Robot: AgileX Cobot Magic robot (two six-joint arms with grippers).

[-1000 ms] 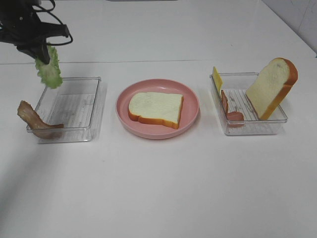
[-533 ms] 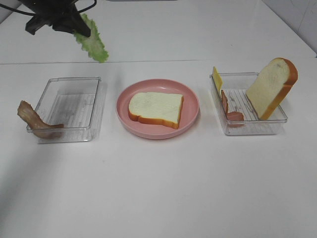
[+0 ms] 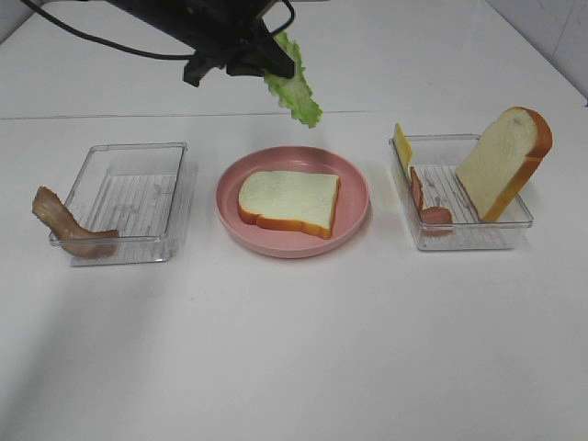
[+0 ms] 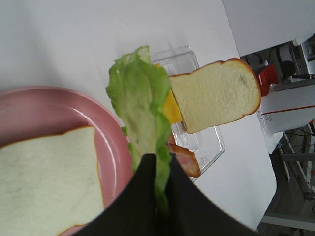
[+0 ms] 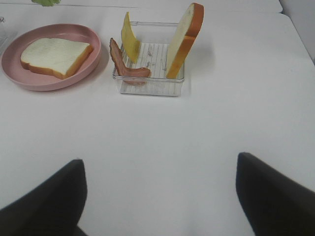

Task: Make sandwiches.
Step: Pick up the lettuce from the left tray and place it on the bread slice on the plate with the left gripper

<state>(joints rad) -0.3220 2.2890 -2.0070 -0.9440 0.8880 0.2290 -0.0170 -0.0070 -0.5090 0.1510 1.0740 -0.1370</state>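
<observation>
Lettuce (image 3: 294, 89) (pinched tight in the left gripper (image 3: 269, 61)) has swung from over the left tray (image 3: 138, 148) to behind the plate (image 3: 360, 188); right gripper (image 5: 157, 196) gapes empty.

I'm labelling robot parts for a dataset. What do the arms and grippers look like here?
Both are matte black with no visible markings. The left arm has thin black cables; the left gripper ends in flat, tapering jaws. The right gripper shows two broad, rounded black jaws.
</observation>
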